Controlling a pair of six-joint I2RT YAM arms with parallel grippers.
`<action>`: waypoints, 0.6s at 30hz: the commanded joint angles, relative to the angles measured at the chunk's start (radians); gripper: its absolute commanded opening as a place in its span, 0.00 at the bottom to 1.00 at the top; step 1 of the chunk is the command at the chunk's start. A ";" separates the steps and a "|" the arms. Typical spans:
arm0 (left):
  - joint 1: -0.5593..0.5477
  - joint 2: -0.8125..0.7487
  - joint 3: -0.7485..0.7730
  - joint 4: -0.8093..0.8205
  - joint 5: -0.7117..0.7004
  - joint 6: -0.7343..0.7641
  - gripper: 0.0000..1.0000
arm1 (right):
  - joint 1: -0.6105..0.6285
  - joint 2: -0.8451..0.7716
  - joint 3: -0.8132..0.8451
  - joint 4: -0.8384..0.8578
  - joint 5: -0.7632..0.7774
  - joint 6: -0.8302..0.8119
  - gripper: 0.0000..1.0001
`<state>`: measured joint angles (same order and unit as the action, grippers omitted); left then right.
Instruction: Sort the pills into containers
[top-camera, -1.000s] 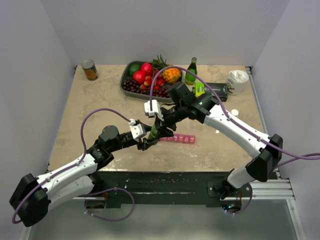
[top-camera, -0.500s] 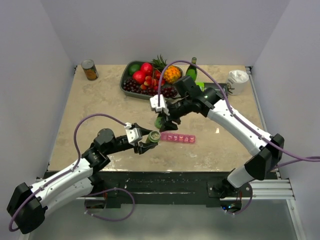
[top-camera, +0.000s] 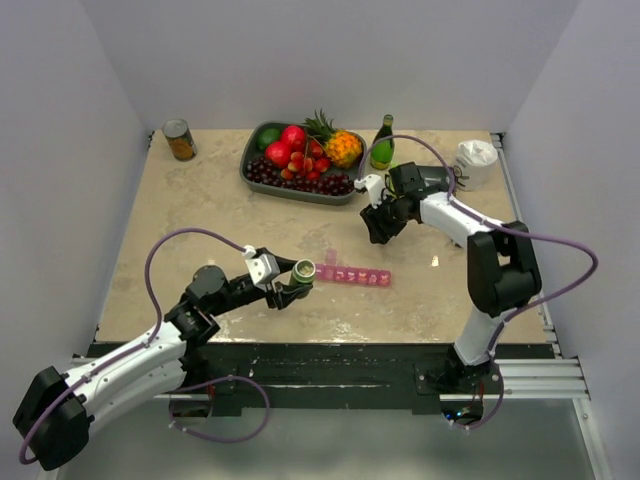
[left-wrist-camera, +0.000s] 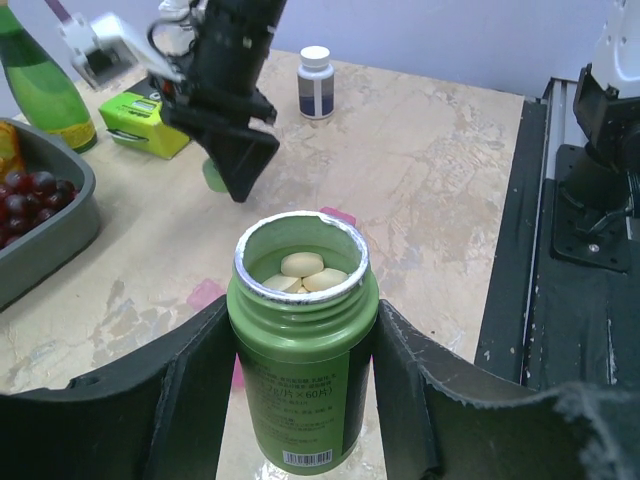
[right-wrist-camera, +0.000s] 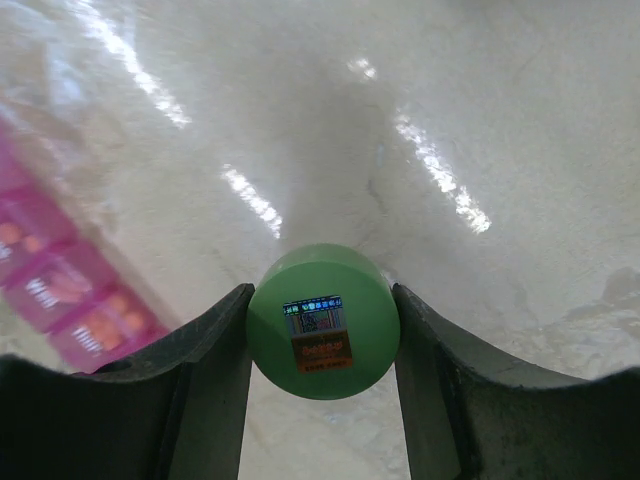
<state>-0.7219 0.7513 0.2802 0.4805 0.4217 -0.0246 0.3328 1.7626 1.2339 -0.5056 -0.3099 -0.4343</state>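
My left gripper is shut on a dark green pill bottle. The bottle is uncapped and held upright, with pale oval pills inside. The pink pill organizer lies on the table just right of the bottle; parts of it show behind the bottle in the left wrist view. My right gripper is shut on the bottle's light green cap just above the table, farther back and to the right of the organizer. The organizer also shows in the right wrist view, at the left edge.
A grey fruit tray and a green glass bottle stand at the back. A can is back left. A black device, a white crumpled object and a small white bottle are on the right.
My right gripper has pulled the cap off the bottle and moved back and to the right with it. My left gripper has drawn the open bottle slightly toward the near side.
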 joint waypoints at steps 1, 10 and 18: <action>0.003 -0.024 -0.018 0.150 -0.037 -0.047 0.00 | -0.037 0.066 -0.001 0.098 0.063 0.025 0.25; 0.006 0.009 -0.108 0.335 -0.061 -0.150 0.00 | -0.055 0.098 -0.014 0.087 0.034 0.003 0.67; 0.006 0.003 -0.125 0.386 -0.130 -0.189 0.00 | -0.057 -0.061 -0.028 0.059 -0.016 -0.061 0.89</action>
<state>-0.7204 0.7685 0.1535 0.7158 0.3531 -0.1772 0.2775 1.8332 1.2045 -0.4412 -0.2752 -0.4465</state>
